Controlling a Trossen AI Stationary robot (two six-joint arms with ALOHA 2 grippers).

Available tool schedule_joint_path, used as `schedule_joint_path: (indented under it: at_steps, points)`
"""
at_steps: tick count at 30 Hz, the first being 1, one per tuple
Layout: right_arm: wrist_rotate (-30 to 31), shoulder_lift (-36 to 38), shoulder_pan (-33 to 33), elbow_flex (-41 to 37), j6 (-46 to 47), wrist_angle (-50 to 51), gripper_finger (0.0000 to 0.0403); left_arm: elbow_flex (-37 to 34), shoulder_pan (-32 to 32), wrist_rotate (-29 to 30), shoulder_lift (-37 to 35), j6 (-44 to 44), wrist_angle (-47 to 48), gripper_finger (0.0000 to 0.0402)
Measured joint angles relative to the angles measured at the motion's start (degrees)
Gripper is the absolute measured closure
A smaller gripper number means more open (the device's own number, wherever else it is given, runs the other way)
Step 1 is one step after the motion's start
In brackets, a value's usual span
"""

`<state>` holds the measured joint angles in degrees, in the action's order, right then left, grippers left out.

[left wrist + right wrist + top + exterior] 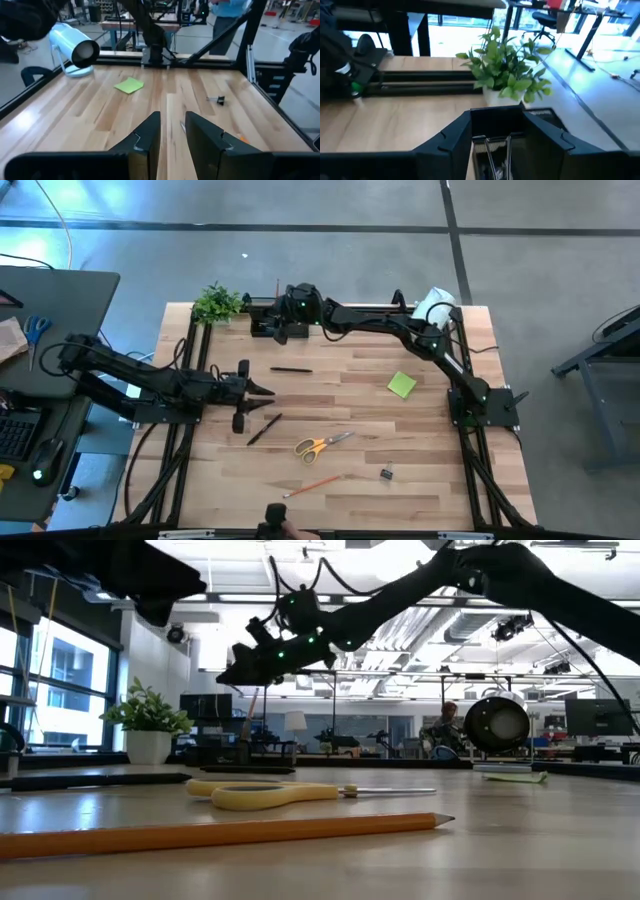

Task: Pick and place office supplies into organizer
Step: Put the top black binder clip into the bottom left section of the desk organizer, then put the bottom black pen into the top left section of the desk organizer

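Observation:
The black organizer (266, 326) stands at the table's far edge. My right gripper (284, 308) hangs above it, shut on a small black binder clip (497, 122); in the low view the gripper (235, 670) is well above the table. My left gripper (262, 388) hovers left of centre, pointing right, slightly open and empty (172, 135). On the wood lie a black pen (290, 369), another black pen (263, 430), yellow-handled scissors (322, 445), an orange pencil (310, 485), another binder clip (386, 473) and a lime-green sticky pad (401, 385). My right gripper pinches the binder clip's black body (497, 120) between its two fingers, one on each side. The clip's silver wire handles (496, 150) point back toward the wrist. The clip is lifted clear, above the organizer. The fingers slant down toward the table's far left.
A small green plant (215, 303) stands at the far left corner, just beyond the organizer. A white cylinder (435, 305) lies at the far right. The right arm stretches along the far edge. A side desk with blue-handled scissors (36, 330) sits left of the table.

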<state>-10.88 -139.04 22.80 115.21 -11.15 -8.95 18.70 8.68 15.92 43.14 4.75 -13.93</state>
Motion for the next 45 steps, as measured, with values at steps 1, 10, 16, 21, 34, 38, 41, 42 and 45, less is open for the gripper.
schedule_joint_path:
  at_steps: [1,10,16,21,34,38,41,42,45]
  points:
    - [0.3,-0.6,0.1,0.7,-0.3,0.4,0.0252,0.0,0.0,0.0,-0.5,0.0,0.1,0.0321]
    - [1.7,-1.0,1.4,1.7,3.9,1.2,0.0234,0.0,0.0,-3.0,-1.2,0.0,0.5,0.0321]
    - [5.1,-1.0,1.5,1.7,6.3,0.8,0.0231,0.0,0.0,-3.0,-1.2,0.2,0.0,0.0321]
    - [6.4,-0.9,1.7,1.7,7.7,0.6,0.0243,0.0,0.0,-3.0,-1.9,0.3,0.4,0.0321]
    - [1.4,7.5,1.6,1.7,-0.5,23.3,0.0241,0.0,0.0,-3.0,-2.5,2.1,5.7,0.0321]
    - [0.3,11.0,1.6,1.7,-3.6,40.5,0.0249,0.0,0.0,-3.0,-2.5,2.1,5.6,0.0321]
    - [0.7,12.0,1.6,1.7,-4.4,52.5,0.0263,0.0,0.0,-2.9,-2.5,3.0,5.6,0.0321]
    - [0.8,12.0,1.6,1.6,-4.3,56.3,0.0268,0.0,0.0,-2.9,-2.5,3.2,5.7,0.0321]
    - [0.9,12.1,1.4,-0.4,-4.1,62.6,0.0284,0.0,0.0,-2.9,-2.4,3.6,5.9,0.0321]
